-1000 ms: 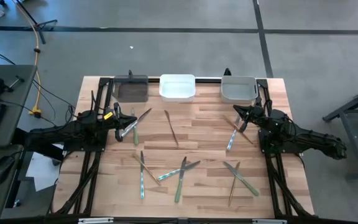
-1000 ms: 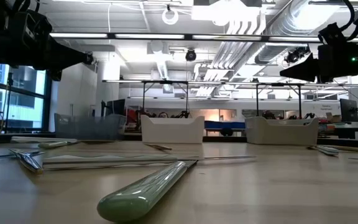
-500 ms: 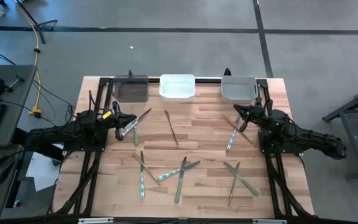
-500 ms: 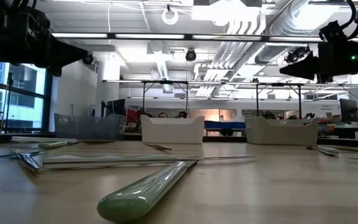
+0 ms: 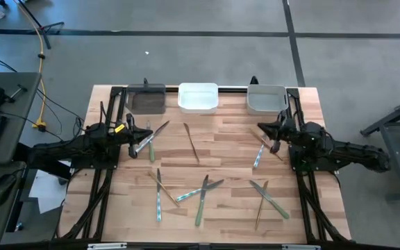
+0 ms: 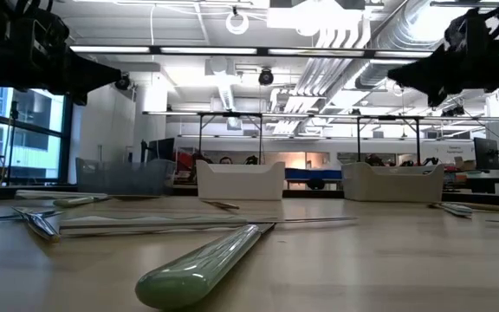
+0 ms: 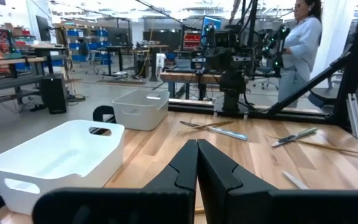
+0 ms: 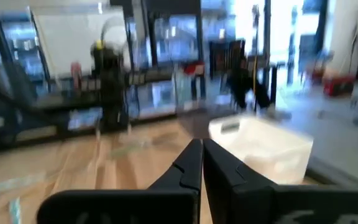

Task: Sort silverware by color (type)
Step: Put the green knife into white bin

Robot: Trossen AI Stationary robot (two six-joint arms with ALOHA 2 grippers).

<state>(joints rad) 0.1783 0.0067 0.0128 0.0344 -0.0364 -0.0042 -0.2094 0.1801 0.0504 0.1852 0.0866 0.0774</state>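
The silverware lies scattered flat on the wooden table: a knife (image 5: pixel 160 128) and a green-handled piece (image 5: pixel 151 148) by my left gripper, a brown piece (image 5: pixel 192 142) mid-table, a blue-handled piece (image 5: pixel 257 157) by my right gripper, and several more near the front (image 5: pixel 201 196). A green handle (image 6: pixel 202 264) lies closest in the low view. My left gripper (image 5: pixel 133 132) hovers shut at the left side, level, holding nothing (image 7: pixel 197 146). My right gripper (image 5: pixel 260 127) hovers shut at the right side, also holding nothing (image 8: pixel 202 146).
Three bins stand along the far edge: dark (image 5: pixel 147 99), white (image 5: pixel 198 97) and grey (image 5: pixel 267 98). Black frame struts run down both table sides. A person (image 7: pixel 300 43) stands beyond the table's right side.
My right gripper has risen a little, swung slightly toward the table's middle and rolled about its own axis; it stays shut. The silverware has kept its place.
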